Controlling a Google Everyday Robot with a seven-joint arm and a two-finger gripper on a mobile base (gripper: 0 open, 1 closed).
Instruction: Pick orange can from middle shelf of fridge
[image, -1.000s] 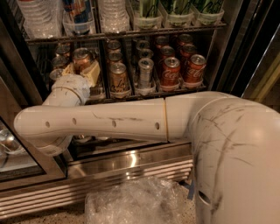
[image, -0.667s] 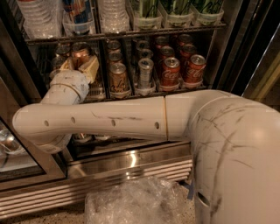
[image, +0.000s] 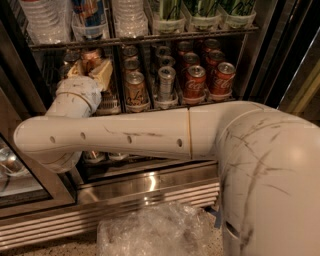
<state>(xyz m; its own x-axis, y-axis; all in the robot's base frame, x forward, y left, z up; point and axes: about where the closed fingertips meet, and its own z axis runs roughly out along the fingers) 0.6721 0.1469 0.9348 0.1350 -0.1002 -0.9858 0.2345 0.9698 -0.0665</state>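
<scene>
Looking into a large display fridge (image: 145, 182) with a stainless-steel frame and dark wire shelves. Finding, far left on the rack above, clear ribbed plastic water bottles (image: 40, 20) beside a blue-labelled bottle (image: 87, 15).

Seeing below them the tan two-finger gripper (image: 90, 70) on a white ringed wrist, reaching into the second-from-left lane of the middle shelf (image: 110, 104). Gripping an orange-bronze aluminium drink can (image: 91, 57) there, with the fingers (image: 103, 74) closing in on either side and appearing to press against it. Keeping the orange can upright near the left end of the middle shelf, well back from the front edge.

Moving right along the same shelf:
- meeting a file of matching orange-bronze cans (image: 136, 90) in the next lane, just beside the gripper
- passing slim silver cans (image: 166, 80) in a clear tray
- reaching two lanes of red Coca-Cola cans (image: 195, 82) at the right end

Noticing above those, far right, green-topped bottles in clear tubs (image: 200, 12).

Crossing the near foreground along a long scuffed white arm tube (image: 125, 135), running from the wrist at left to a bulky white shoulder housing (image: 270, 175) at near right and hiding the lower shelves. Finishing at the bottom with a louvred steel base grille (image: 50, 225) and, nearer, a crumpled sheet of clear plastic wrap (image: 150, 235).
</scene>
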